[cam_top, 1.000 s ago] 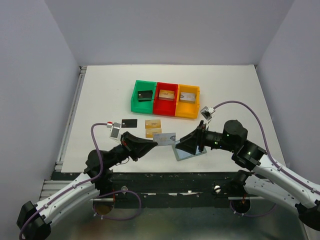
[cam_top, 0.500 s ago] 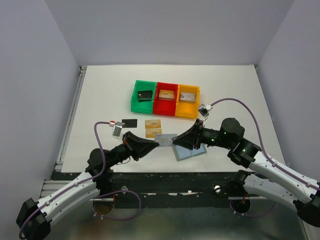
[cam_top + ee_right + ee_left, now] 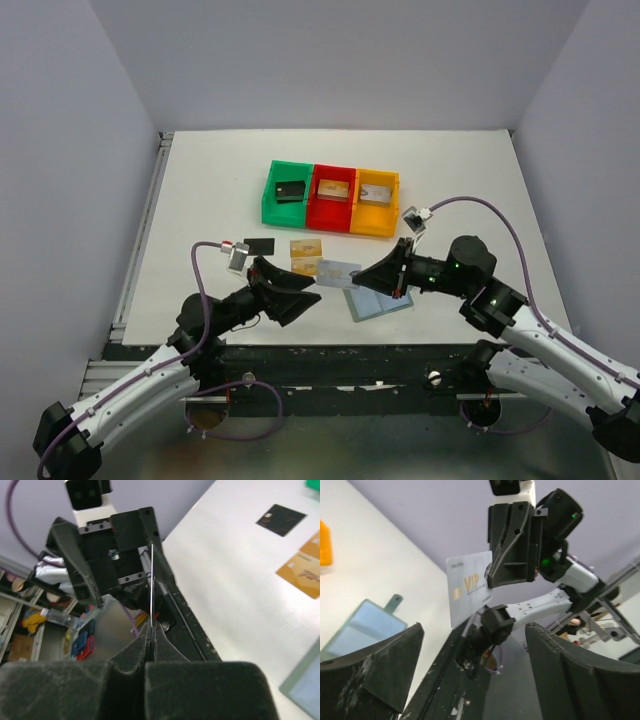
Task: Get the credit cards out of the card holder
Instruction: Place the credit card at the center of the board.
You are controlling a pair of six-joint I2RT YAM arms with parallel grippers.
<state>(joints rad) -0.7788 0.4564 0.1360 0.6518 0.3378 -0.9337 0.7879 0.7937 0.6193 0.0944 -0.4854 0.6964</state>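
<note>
White table (image 3: 450,180) fills the mid of the top view. The left arm (image 3: 150,375) comes in from lower left and the right arm (image 3: 540,335) from lower right, and they meet nr centre-bottom. Above centre sit 3 bins in a row: green bin (image 3: 282,214), red bin (image 3: 330,217), yellow bin (image 3: 372,222), each w/ a small flat item inside. The card holder (image 3: 378,303) lies open & flat on the table just below-right of centre, blue inside up, partly under the right arm. Only the left wrist view shows its small tab, at lower left. left gripper (image 3: 308,295): jaws spread wide, nothing btwn them; in its own view the dark fingers (image 3: 370,665) frame the scene. right gripper (image 3: 360,279): jaws pressed together, pinching a silver card (image 3: 338,272) held up off the table btwn the two grippers. The left wrist view shows the card's face w/ gold "VIP" print. The right wrist view has it edge-on, a thin pale line rising from the closed tips. Loose on the table, left of centre: black card (image 3: 258,245) and two tan cards (image 3: 306,247), well apart from the holder. The right wrist view catches black + both tan cards at upper right.
</note>
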